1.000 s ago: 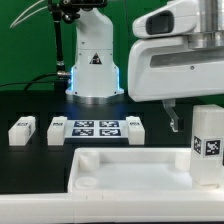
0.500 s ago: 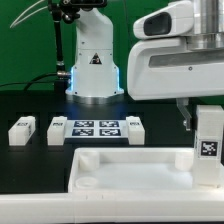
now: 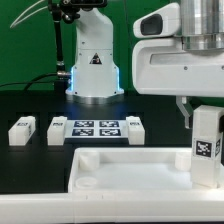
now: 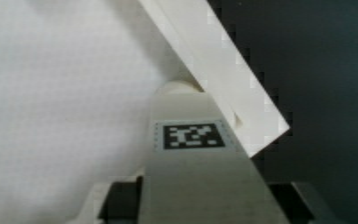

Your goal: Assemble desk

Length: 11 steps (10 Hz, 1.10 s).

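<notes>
The white desk top [image 3: 128,160] lies rimmed side up at the front of the table. My gripper [image 3: 201,112] is shut on a white square-section leg [image 3: 207,142] with a tag and holds it upright at the top's corner on the exterior view's right. In the wrist view the leg [image 4: 197,165] runs from between my fingers [image 4: 123,202] to a corner of the top [image 4: 69,90], just inside the rim [image 4: 208,55]. Whether the leg's end sits in the socket is hidden.
Three loose white legs lie on the black table behind the top: one [image 3: 21,131] at the exterior view's left, one [image 3: 56,130] and one [image 3: 135,129] on either side of the marker board [image 3: 96,128]. The arm's base [image 3: 93,65] stands behind them.
My gripper has turned in place and closed on the leg, which was already upright. The desk top and the loose legs have not moved.
</notes>
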Motion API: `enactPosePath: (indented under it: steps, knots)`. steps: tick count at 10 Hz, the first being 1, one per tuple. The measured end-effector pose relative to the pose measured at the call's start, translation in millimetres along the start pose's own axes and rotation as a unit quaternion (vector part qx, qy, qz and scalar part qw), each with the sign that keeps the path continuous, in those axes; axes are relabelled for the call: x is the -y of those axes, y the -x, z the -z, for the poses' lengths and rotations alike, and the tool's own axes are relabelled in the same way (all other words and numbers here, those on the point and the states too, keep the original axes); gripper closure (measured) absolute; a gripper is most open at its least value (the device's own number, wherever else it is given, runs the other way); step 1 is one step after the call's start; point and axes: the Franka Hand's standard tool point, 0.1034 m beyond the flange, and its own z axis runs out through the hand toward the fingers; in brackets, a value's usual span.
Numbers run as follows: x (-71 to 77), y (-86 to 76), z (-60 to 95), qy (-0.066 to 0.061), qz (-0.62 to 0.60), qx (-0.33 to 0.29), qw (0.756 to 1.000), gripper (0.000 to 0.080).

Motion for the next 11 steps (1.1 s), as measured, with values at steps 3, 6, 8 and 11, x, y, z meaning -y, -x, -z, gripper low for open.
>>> enactPosePath:
  steps: [3,6,8,11]
  knots:
    - [2.1,2.1,-0.7,-0.016,-0.268,0.027,0.963,0.0508]
    - [2.8,4.5,-2.3,-0.018,-0.317,0.030,0.948,0.0507]
    - [2.6,4.4,-2.2,-0.018,-0.271,0.027,0.962,0.0341]
    - [3.4,11.2,-3.6,-0.011,-0.014,0.018,1.000,0.0164]
